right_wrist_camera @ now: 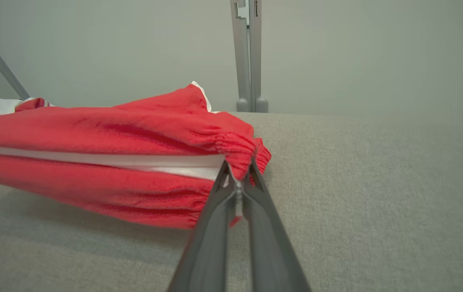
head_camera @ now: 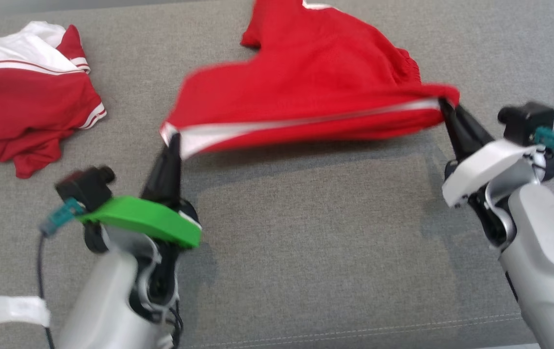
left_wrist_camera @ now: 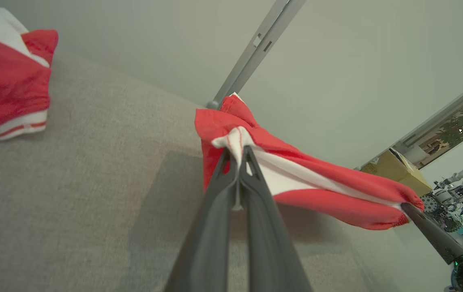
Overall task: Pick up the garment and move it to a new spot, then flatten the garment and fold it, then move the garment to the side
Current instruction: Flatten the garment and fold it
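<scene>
Red shorts (head_camera: 306, 82) with a white side stripe hang stretched above the grey surface (head_camera: 306, 232), left gripper (head_camera: 172, 140) clamped on one end, right gripper (head_camera: 444, 105) on the elastic end.

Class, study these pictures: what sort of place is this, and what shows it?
Probably a robotics lab: other robot arms and a cardboard box in the background, a grey cloth-covered surface, a metal post against a bare wall.
</scene>
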Tool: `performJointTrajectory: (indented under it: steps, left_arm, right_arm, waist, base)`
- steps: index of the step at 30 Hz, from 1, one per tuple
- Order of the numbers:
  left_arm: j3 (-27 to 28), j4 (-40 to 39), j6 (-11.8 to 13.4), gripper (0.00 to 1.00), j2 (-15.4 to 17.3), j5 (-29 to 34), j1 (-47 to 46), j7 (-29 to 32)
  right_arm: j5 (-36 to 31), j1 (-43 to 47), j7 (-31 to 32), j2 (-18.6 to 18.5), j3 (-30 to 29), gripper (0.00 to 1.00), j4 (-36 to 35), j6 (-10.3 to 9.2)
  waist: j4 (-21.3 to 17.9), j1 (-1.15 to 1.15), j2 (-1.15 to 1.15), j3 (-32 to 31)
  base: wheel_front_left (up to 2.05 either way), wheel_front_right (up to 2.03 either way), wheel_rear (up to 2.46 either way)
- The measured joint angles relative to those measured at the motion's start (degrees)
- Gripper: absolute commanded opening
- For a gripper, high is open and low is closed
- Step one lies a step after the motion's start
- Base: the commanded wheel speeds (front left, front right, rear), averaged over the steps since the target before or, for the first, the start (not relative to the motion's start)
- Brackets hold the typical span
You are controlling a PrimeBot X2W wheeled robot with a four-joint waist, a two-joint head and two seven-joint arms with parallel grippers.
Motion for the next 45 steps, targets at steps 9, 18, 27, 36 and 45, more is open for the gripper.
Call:
performJointTrajectory:
  steps: [9,18,27,36,45]
  left_arm:
    - [-2.6,5.4,-2.7,0.00,-1.4,0.3,5.9,-3.6]
    - [-1.3,4.4,-4.9,0.00,-0.1,3.1,6.2,-5.1]
    - [-3.3,5.5,-6.2,0.00,0.0,4.2,14.9,-5.0]
    - [-4.4,9.4,-6.6,0.00,0.1,4.5,17.6,-5.0]
    - [-4.6,11.2,-7.2,0.91,0.1,4.4,17.6,-5.1]
  right_arm:
    - [1.8,3.1,-5.8,2.4,0.8,0.00,4.8,0.16]
    - [1.1,5.8,-7.8,2.0,1.9,0.00,3.4,0.49]
    - [0.5,14.9,-7.8,1.6,3.2,0.00,4.3,0.51]
    - [0.2,17.1,-7.8,1.9,4.7,0.00,5.8,0.52]
    - [-0.7,18.2,-7.8,2.0,4.9,0.67,5.4,0.57]
  waist:
    - [0.5,0.00,0.00,2.3]
    - [0.2,0.00,0.00,-0.6]
    - [-0.3,0.00,0.00,-4.3]
    - [-1.4,0.00,0.00,-6.8]
    - [-1.6,0.00,0.00,-8.2]
  base:
    - [0.00,0.00,0.00]
    - [0.00,0.00,0.00]
    - [0.00,0.00,0.00]
    - [0.00,0.00,0.00]
    - [0.00,0.00,0.00]
